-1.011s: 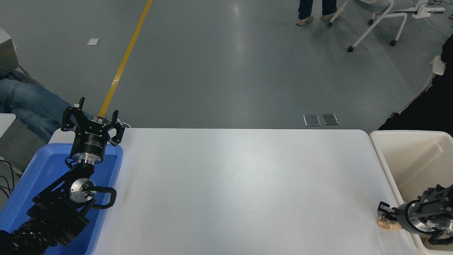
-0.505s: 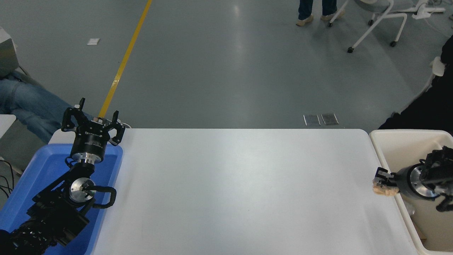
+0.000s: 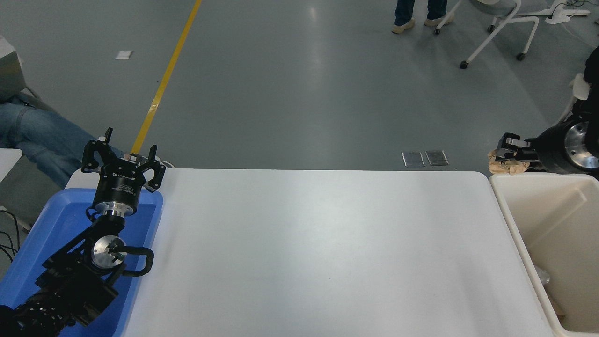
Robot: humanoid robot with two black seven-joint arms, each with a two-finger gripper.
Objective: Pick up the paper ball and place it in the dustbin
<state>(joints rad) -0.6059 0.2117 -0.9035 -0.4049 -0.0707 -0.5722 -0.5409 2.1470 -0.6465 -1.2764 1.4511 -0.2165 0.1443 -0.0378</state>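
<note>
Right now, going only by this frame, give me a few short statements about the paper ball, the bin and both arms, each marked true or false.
1. The right gripper holds the paper ball. True.
2. The paper ball lies on the white table. False: it hangs clear of the table, near the dustbin's far corner.
3. The left gripper is parked over the blue tray. True.
4. The left gripper's jaws grip something. False: they stand open, holding nothing.

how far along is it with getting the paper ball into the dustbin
Pick-up looks done: the right hand is shut on the paper ball, lifted off the table near the dustbin's far corner. Left: carry it over the bin opening and release. The left hand sits parked over the blue tray.
</note>
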